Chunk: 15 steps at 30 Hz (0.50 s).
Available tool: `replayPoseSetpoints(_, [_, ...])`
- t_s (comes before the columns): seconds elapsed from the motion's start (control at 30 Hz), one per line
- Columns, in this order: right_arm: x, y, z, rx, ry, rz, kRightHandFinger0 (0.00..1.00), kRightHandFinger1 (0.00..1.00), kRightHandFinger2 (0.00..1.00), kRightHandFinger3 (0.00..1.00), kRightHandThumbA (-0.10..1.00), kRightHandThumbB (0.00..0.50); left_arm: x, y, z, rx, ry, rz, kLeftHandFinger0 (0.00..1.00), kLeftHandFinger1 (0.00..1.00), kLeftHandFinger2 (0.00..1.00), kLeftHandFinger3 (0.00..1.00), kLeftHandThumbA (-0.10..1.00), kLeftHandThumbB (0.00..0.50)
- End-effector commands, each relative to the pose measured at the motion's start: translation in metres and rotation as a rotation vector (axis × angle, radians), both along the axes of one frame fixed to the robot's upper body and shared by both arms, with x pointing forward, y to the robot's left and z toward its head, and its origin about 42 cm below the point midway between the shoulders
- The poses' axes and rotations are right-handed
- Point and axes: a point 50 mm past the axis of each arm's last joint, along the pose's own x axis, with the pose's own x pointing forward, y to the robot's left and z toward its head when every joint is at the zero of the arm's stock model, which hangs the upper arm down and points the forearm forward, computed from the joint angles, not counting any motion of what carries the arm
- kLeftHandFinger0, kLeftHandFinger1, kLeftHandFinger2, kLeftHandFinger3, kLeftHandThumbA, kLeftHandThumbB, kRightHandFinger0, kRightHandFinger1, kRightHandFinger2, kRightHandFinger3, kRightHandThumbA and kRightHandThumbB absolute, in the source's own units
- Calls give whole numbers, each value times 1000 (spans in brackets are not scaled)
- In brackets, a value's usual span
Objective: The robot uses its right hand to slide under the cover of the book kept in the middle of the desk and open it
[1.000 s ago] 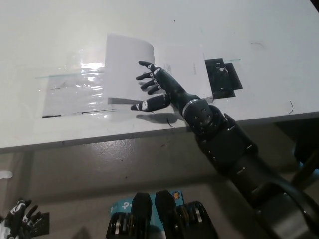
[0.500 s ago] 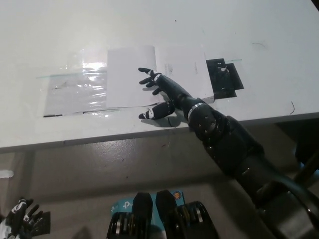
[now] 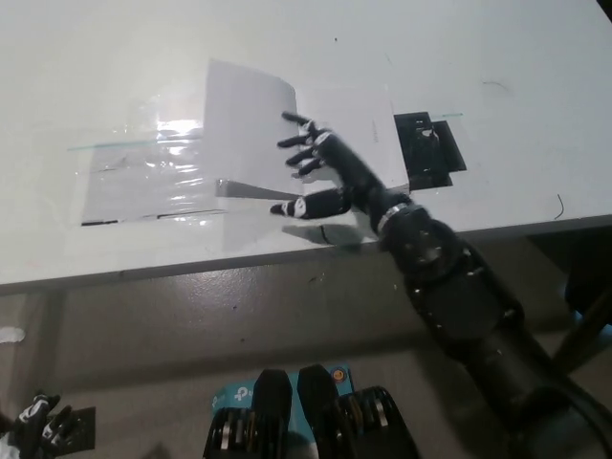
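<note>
right hand [image 3: 325, 177] fingers spread, over open book [image 3: 349, 129], frame centre | left hand [image 3: 38, 421] lower left, state unclear | white surface [image 3: 497, 57]

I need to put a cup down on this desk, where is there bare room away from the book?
Bare desk runs along the far side beyond the book, and on the right past the black patch. The middle is crowded: the right hand over the open book, with clear plastic film to its left.
</note>
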Motion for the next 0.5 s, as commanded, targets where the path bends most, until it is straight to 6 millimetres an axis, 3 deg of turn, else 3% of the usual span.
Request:
replayPoseSetpoints(0.0, [-17, -32, 63, 449, 142, 21, 612, 690, 747, 1000, 1000, 271, -5, 3, 5, 15, -28, 39, 736, 636, 656, 699, 830, 226])
replayPoseSetpoints(0.1, [-33, -53, 77, 626, 167, 3, 629, 663, 727, 1000, 1000, 280, -10, 2, 1, 1, -24, 55, 733, 637, 653, 707, 831, 205])
replayPoseSetpoints(0.23, [-54, -86, 90, 831, 181, -18, 641, 666, 732, 1000, 1000, 281, -13, 0, -3, -12, -24, 49, 764, 661, 691, 738, 843, 225])
replayPoseSetpoints(0.27, [-54, -85, 91, 830, 181, -15, 639, 665, 732, 1000, 1000, 280, -14, 0, -4, -16, -24, 52, 764, 662, 693, 740, 843, 224])
replayPoseSetpoints(0.3, [-53, -84, 91, 830, 182, -12, 639, 665, 732, 1000, 1000, 280, -15, 0, -5, -18, -24, 55, 765, 662, 694, 741, 843, 224])
replayPoseSetpoints(0.33, [-66, -108, 86, 923, 166, -33, 661, 675, 755, 1000, 1000, 288, -17, -1, -6, -14, -20, 49, 782, 687, 723, 757, 857, 236])
replayPoseSetpoints(0.47, [-83, -139, 72, 1047, 164, -67, 646, 665, 762, 1000, 1000, 284, -23, -4, -11, -21, -14, 67, 792, 679, 712, 731, 841, 239])
